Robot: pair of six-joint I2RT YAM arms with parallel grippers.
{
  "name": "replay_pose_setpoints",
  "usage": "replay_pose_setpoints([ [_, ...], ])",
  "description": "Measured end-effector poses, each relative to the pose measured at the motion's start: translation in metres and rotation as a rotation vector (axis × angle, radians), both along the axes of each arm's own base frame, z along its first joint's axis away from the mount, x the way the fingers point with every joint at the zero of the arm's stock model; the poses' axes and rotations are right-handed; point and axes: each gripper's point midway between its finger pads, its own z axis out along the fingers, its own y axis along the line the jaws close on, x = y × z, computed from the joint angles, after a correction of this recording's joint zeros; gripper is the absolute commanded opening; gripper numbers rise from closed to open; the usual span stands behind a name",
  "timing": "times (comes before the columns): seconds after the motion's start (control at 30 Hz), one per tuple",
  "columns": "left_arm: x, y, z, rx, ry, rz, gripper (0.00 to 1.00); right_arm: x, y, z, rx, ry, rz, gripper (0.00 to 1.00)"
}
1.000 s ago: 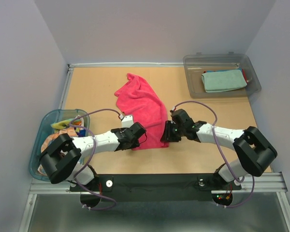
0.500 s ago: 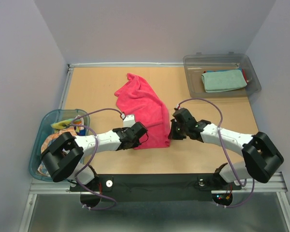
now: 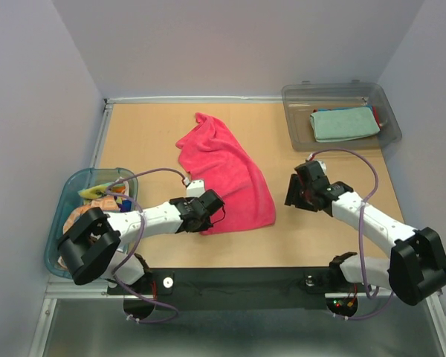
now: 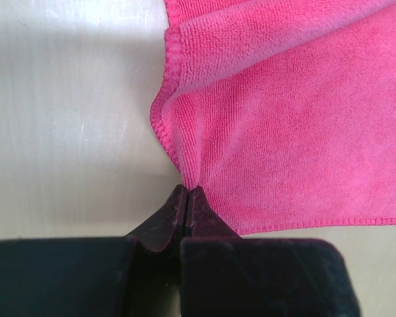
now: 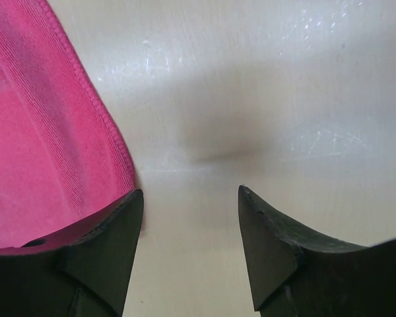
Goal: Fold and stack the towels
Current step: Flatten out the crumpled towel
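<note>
Left pincer [image 4: 187, 193] clamped on near-left edge of pink towel [image 3: 223, 167], mid-surface [image 3: 141, 141]; right pincer [image 5: 188, 195] wide, empty. Far-right clear bin [image 3: 293, 119]: folded teal towel [image 3: 344, 124]. Near-left tub [image 3: 53, 238]: mixed towels [image 3: 97, 195].

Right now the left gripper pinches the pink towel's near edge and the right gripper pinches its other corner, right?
No: the right gripper is open, holding nothing, over bare table at the pink towel's edge, per the right wrist view. The left gripper does pinch the near edge.
</note>
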Motion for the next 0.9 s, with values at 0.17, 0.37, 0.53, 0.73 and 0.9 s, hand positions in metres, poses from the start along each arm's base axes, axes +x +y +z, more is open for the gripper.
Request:
replay_pose_setpoints([
  [0.17,-0.007,0.002,0.004,-0.003,0.009,-0.004,0.17,-0.006,0.012,-0.008,0.043,0.051,0.042,0.57],
  [0.37,-0.015,0.01,0.012,-0.01,0.006,0.013,0.11,-0.019,0.034,-0.022,0.099,0.101,0.132,0.49],
  [0.53,-0.015,0.018,0.02,-0.001,-0.017,0.038,0.1,-0.036,0.054,-0.035,0.106,0.153,0.21,0.48],
  [0.73,-0.018,0.023,0.019,0.017,-0.009,0.044,0.09,-0.041,0.077,-0.043,0.127,0.163,0.253,0.47],
  [0.9,-0.018,0.027,0.022,0.023,-0.017,0.048,0.09,-0.038,0.088,-0.047,0.142,0.153,0.259,0.41],
])
